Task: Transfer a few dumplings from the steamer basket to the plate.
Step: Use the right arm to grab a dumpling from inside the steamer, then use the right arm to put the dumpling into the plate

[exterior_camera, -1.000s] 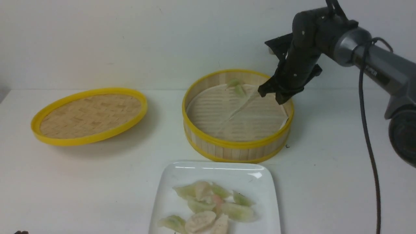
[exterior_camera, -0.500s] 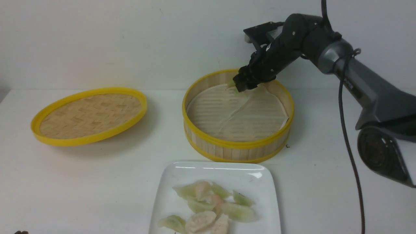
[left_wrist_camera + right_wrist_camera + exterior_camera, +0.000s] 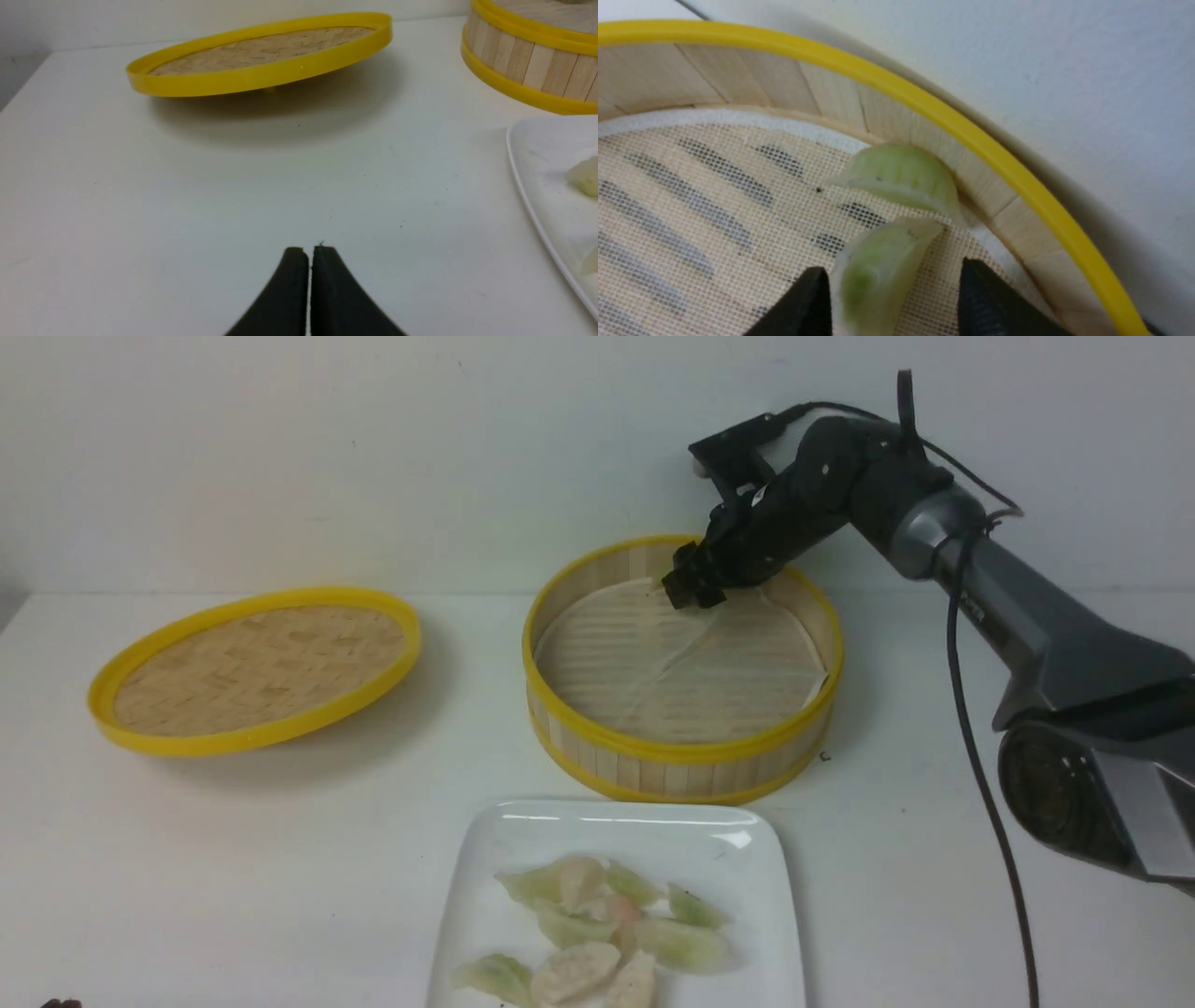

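Observation:
The steamer basket (image 3: 686, 751) stands mid-table with its whitish liner bare apart from two pale green dumplings at the far wall. In the right wrist view one dumpling (image 3: 901, 179) leans on the basket wall (image 3: 831, 93) and the other dumpling (image 3: 873, 275) lies between the open jaws of my right gripper (image 3: 892, 298), touching one finger, with a gap to the other. In the front view my right gripper (image 3: 689, 588) is down inside the basket at its far rim. The plate (image 3: 504, 933) in front holds several dumplings (image 3: 607, 933). My left gripper (image 3: 309, 261) is shut and empty, low over the table.
The flat woven lid (image 3: 257, 667) with a yellow rim lies tilted at the left, also in the left wrist view (image 3: 261, 56). The plate's edge (image 3: 528, 186) and the basket's side (image 3: 528, 60) show in the left wrist view. The wall stands close behind the basket.
My right gripper has swung left from the basket's right rim and down to the two dumplings at the far wall, now straddling one. The left arm has not moved.

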You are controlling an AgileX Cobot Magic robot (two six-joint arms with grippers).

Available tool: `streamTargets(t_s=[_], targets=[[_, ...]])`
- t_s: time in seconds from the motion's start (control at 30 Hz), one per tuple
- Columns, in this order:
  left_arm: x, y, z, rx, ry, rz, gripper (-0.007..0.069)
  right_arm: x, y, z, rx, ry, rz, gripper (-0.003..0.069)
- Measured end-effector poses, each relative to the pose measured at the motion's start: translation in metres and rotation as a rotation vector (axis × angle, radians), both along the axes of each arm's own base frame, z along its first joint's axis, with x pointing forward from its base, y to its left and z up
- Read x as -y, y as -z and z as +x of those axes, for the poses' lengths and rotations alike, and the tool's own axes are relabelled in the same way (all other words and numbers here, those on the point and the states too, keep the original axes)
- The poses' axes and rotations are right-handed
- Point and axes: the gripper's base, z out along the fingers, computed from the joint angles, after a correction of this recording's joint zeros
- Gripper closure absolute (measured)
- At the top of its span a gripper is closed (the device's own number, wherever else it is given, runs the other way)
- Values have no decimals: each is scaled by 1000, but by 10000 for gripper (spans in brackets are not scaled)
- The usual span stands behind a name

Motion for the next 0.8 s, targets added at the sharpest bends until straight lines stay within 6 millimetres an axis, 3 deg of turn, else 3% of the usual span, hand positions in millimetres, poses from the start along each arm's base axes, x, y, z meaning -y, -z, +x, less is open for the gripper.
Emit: streamTargets(t_s=[0.03,0.13,0.2,0.37,0.5,0.53,0.6,0.67,0.8], targets=[[0,0,0,0,0,0,631,0,1,0,1,-1,-4,342],[0,0,0,0,0,0,631,-5,3,-1,19,-14,-36,527],[0,0,0,0,0,0,631,-11,3,-3,28,-28,-50,587],[0,0,0,0,0,0,631,-22,-2,-8,51,-70,-86,594],[0,0,0,0,0,0,631,-22,-17,-20,-26,-73,-119,594],[0,0,0,0,0,0,631,-20,-32,-25,-40,-71,-140,594],[0,0,0,0,0,0,631,-18,-42,-28,-43,-70,-148,595],[0,0,0,0,0,0,631,-15,-74,-36,-19,-63,-138,598],[0,0,0,0,0,0,631,-13,-101,-42,12,-31,-103,609]])
